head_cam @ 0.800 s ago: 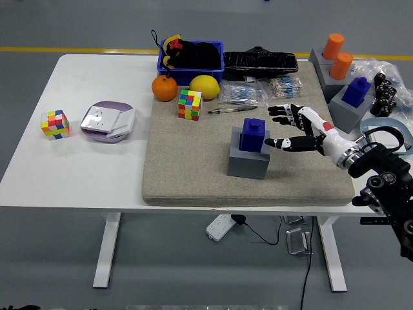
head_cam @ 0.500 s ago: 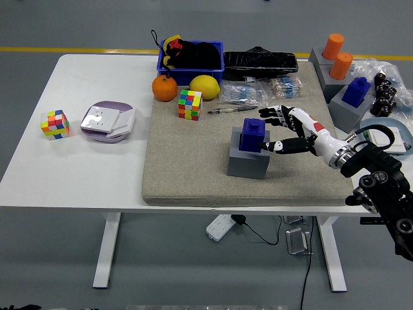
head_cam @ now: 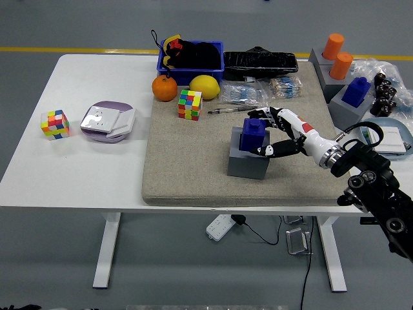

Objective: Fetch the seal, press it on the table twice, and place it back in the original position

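White table carried a beige mat — the blue seal stood upright on its grey base, the right hand beside it, fingers curling around it.

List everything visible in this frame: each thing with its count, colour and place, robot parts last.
seal: 1, blue, on grey block, mat centre
mat: 1, beige, on white table
colour cubes: 2, one on mat, one at table's left
orange: 1, mat's far edge
lemon: 1, yellow, beside orange
pen: 1, mat
bin: 1, blue, far side
plate: 1, lilac, left
orange cylinders: 2, far right
second blue seal: 1, right
right robot hand: 1, black and white, fingers around the seal, closure unclear
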{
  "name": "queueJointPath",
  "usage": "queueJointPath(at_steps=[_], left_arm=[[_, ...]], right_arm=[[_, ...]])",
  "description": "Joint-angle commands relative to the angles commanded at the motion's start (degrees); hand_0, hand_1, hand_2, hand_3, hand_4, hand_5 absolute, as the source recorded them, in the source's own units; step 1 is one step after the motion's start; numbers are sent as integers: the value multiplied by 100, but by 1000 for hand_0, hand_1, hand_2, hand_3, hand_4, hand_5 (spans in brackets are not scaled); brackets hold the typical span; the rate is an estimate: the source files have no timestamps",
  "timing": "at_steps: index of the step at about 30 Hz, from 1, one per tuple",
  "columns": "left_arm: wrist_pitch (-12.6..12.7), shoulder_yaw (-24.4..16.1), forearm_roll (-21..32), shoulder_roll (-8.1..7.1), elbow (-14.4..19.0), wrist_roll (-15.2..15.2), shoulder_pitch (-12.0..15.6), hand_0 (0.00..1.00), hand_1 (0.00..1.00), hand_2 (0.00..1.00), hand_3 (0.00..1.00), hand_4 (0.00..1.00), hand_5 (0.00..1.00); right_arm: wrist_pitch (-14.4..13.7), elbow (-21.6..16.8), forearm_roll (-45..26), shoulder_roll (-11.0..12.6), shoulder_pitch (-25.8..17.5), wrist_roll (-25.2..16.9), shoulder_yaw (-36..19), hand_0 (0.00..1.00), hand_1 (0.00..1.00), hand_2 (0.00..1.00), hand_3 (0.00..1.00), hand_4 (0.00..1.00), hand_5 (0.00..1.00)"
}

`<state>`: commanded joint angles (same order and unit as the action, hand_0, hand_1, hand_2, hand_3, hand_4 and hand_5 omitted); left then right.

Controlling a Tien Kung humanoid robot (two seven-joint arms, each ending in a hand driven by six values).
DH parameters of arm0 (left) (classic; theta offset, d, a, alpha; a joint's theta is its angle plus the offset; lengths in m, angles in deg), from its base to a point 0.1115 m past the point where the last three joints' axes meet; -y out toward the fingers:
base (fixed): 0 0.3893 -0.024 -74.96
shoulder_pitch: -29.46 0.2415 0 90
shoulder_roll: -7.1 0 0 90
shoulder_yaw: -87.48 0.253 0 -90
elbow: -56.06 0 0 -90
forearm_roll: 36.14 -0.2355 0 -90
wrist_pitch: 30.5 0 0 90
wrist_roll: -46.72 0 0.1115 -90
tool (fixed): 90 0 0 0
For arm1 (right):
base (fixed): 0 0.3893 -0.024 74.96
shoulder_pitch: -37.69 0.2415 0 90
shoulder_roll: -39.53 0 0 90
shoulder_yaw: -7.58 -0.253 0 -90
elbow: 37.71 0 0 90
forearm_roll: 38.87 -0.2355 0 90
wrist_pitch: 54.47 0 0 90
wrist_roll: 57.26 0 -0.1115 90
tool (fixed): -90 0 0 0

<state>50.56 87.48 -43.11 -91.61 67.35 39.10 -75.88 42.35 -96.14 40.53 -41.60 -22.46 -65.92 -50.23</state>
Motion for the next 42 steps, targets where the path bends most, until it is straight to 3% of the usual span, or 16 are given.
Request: queueJointPath(at_steps=[2, 3, 8, 9, 14, 15, 26, 27, 42], left_arm=[[0, 0, 4, 2, 0, 0, -3, 820, 816, 788, 835, 804, 407], [-1, 0, 3, 5, 1, -1, -7, 820, 816, 788, 834, 805, 407], [-1, 0, -4, 4, 0, -4, -12, 820, 816, 788, 834, 805, 407], [0, 0, -2, 3, 0, -2, -12, 820, 816, 788, 835, 806, 408], [1, 0, 0, 2, -2, -5, -3, 820, 816, 788, 835, 806, 408], [1, 0, 1, 3, -2, -5, -2, 820, 817, 788, 835, 806, 408], [-3, 0, 15, 12, 1, -1, -6, 820, 817, 788, 834, 806, 405], [-4, 0, 12, 10, 2, -2, -6, 820, 817, 790, 835, 806, 406], [-1, 0, 23, 14, 0, -4, -3, 820, 817, 791, 835, 807, 408]], right_arm=[[-25, 9, -2, -7, 14, -16, 36, 816, 732, 728, 768, 934, 2], [-63, 18, 4, -10, 31, -39, 66, 767, 702, 696, 735, 883, 2], [-263, 51, 47, -19, 72, -135, 164, 767, 702, 696, 735, 883, 2], [-329, 60, 59, -20, 77, -160, 181, 708, 599, 581, 637, 783, 2], [-548, 99, 141, -20, 100, -228, 260, 708, 599, 581, 637, 783, 2], [-566, 111, 156, -20, 108, -232, 281, 626, 505, 484, 547, 712, 2], [-688, 181, 98, -39, 165, -299, 488, 609, 495, 472, 532, 708, 2], [-699, 181, 95, -41, 167, -305, 490, 528, 444, 416, 451, 723, 2], [-856, -19, 10, 6, 134, -417, 302, 485, 404, 379, 391, 699, 2]])
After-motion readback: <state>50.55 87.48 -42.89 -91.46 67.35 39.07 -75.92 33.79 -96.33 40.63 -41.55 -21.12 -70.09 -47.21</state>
